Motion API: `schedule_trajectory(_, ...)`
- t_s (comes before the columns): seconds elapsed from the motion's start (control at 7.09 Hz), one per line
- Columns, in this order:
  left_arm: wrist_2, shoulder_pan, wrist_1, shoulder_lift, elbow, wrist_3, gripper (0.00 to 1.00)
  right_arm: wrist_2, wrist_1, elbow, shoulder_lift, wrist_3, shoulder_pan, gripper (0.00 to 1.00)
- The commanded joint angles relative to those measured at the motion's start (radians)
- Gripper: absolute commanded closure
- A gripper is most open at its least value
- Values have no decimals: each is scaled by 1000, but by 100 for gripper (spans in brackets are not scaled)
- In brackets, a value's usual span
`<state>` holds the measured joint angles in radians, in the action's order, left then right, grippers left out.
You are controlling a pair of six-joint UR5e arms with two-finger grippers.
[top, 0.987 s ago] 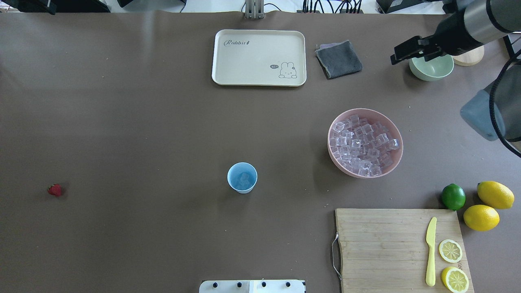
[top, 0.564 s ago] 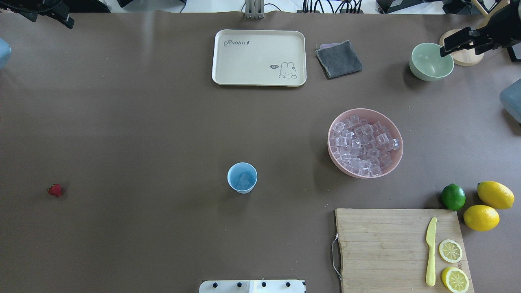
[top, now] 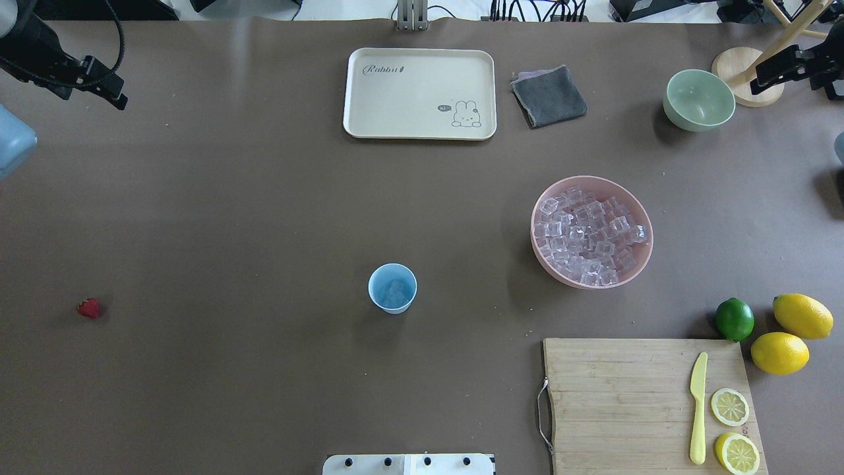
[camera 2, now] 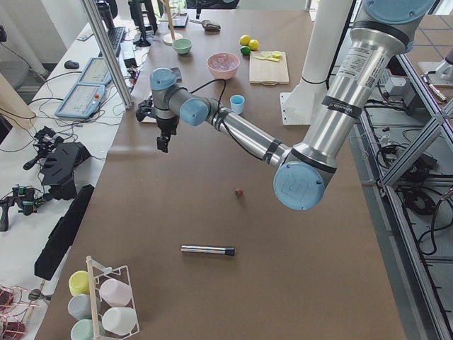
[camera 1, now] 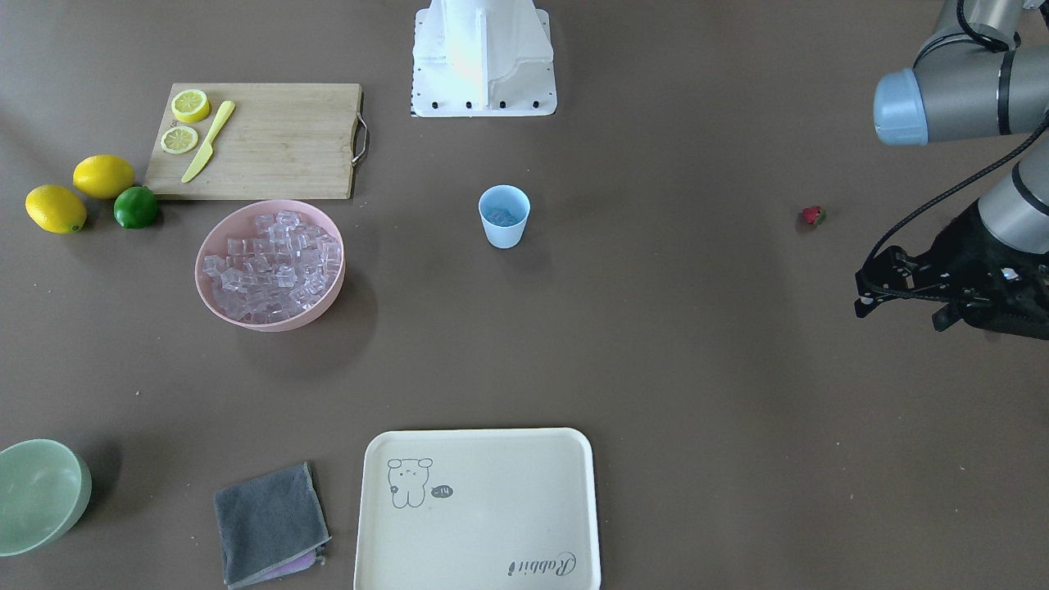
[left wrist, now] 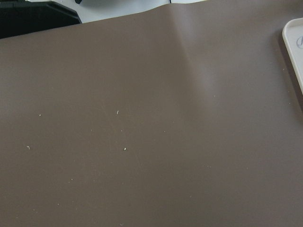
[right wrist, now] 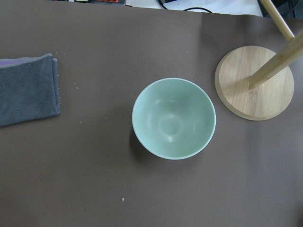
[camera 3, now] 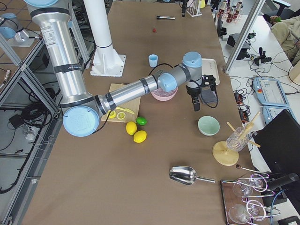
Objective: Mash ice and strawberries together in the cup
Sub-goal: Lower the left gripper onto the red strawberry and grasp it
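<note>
Currently left gripper (top: 117, 91) and right gripper (top: 765, 71) hang over the far table (top: 231, 198) corners, jaws fully open. The cup (top: 392, 288) stands mid-table, well apart from both.

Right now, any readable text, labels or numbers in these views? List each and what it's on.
"Rabbit": cursive print in a corner of the tray.
"hi": in a small speech bubble beside the rabbit drawing on the same tray; any mark after it is too small to read.
Print along the left arm in the exterior left view: too small to read.
Small mark near the board edge by the lemon slices: too blurred to read.
</note>
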<state>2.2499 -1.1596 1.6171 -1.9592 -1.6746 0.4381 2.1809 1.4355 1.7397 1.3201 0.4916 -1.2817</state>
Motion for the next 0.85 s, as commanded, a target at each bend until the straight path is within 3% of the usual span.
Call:
schedule_trajectory(0.0, -4, 52, -3, 11, 18, -4, 2, -35, -4, -9, 2, -1, -1, 0)
schedule_trajectory(0.7, -1, 130, 7, 100, 12, -9, 2, -79, -6, -8, 5, -2, 10, 0)
